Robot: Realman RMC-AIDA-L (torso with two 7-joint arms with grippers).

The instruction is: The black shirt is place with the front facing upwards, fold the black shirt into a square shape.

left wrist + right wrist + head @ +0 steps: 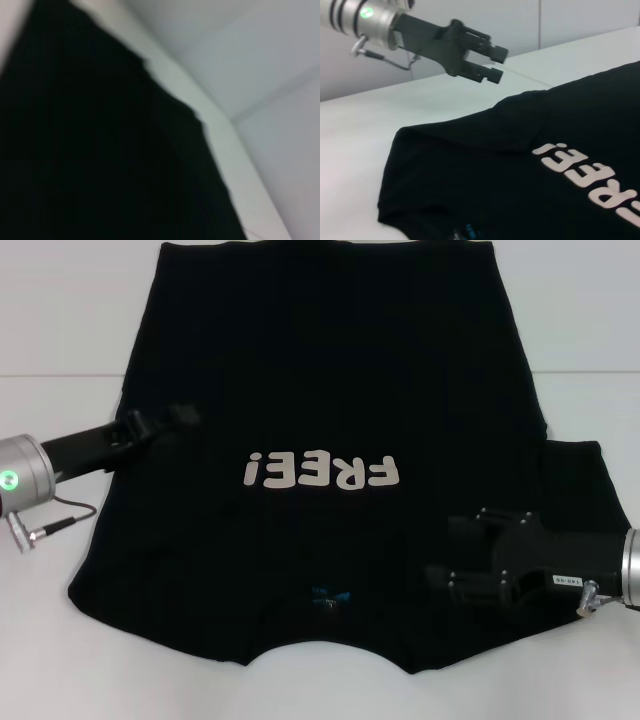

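The black shirt (330, 370) lies flat on the white table (60, 320), front up, with off-white "FREE!" lettering (322, 472) and a small blue neck label (330, 594) near the front edge. Its left sleeve is tucked in and its right sleeve (580, 485) sticks out. My left gripper (188, 418) hovers above the shirt's left edge, open and empty; it also shows in the right wrist view (497, 63). My right gripper (445, 550) is over the shirt's near right part, by the right sleeve, jaws spread, holding nothing. The left wrist view shows blurred shirt cloth (90, 160) and part of the white table.
White table surface (590, 330) shows on both sides of the shirt and along the front edge. A wall (470, 15) rises behind the table in the right wrist view.
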